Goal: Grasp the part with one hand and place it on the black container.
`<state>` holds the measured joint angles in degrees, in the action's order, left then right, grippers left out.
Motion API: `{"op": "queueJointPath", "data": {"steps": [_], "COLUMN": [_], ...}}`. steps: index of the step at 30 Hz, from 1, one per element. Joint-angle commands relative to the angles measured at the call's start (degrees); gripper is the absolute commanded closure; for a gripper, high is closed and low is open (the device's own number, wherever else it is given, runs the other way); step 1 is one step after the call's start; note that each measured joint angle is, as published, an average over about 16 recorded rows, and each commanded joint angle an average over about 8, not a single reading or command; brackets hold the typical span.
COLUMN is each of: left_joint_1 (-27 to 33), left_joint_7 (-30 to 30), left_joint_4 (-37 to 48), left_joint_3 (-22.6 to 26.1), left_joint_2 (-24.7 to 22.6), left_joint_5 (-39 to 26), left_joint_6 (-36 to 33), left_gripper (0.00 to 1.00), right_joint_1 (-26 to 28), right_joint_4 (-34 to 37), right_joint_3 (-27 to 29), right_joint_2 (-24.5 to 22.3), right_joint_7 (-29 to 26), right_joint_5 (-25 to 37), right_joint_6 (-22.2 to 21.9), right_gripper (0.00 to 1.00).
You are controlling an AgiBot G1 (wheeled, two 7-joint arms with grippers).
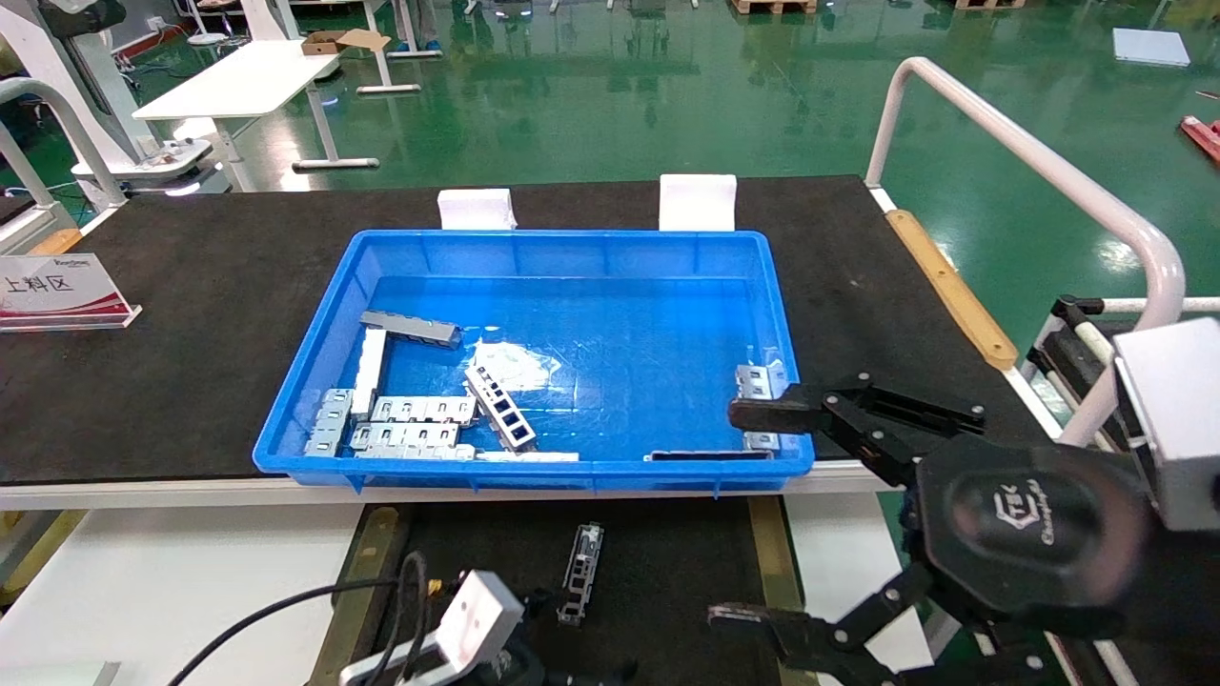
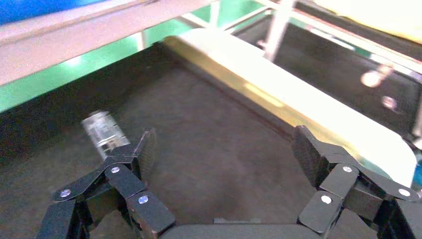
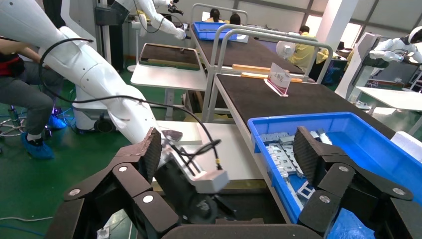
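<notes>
Table (image 1: 191, 314): black-topped, carrying the blue bin.
Bin (image 1: 315, 376): blue plastic, holding loose silver brackets and bars.
Tray (image 1: 667, 562): black container, brass strips along both sides, just nearer the robot than the bin.
Right pincer (image 1: 739, 514): spread wide, empty, over the tray's right edge.
Left pincer (image 2: 224, 154): spread wide, empty, low over the tray.
Part (image 1: 581, 574): lying flat on the tray, long axis running toward the bin, apart from both pincers.

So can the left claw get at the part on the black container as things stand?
Probably yes: the left claw hangs open over the black container, and the part lies uncovered beside one finger, with nothing between.
</notes>
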<state>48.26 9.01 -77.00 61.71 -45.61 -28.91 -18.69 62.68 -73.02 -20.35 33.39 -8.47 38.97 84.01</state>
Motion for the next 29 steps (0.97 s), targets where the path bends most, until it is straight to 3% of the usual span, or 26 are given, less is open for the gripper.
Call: {"op": "queueJointPath", "data": {"steps": [1, 9, 17, 29], "left_joint_1": [-1.33, -2.37, 0.66, 4.51], "left_joint_7": [2.22, 8.67, 10.70, 10.24], "left_joint_4": [-0.01, 0.47, 0.68, 0.61], "left_joint_3": [-2.11, -7.53, -10.63, -13.12], "left_joint_2": [1.19, 6.63, 11.48, 15.68], "left_joint_5": [0.01, 2.48, 4.48, 6.41], "left_joint_6": [-4.28, -18.12, -29.45, -37.57], "left_gripper": [0.00, 0.00, 0.00, 0.00], "right_joint_1": [0.00, 0.00, 0.00, 0.01], "right_joint_4": [0.00, 0.00, 0.00, 0.00], "right_joint_3": [0.00, -0.01, -0.02, -0.03], "right_joint_2": [0.00, 0.00, -0.01, -0.01], "right_joint_7": [0.00, 0.00, 0.01, 0.01], "right_joint_5": [0.00, -0.01, -0.01, -0.02], "right_joint_6": [0.00, 0.00, -0.01, -0.01], "right_gripper": [0.00, 0.00, 0.00, 0.00]}}
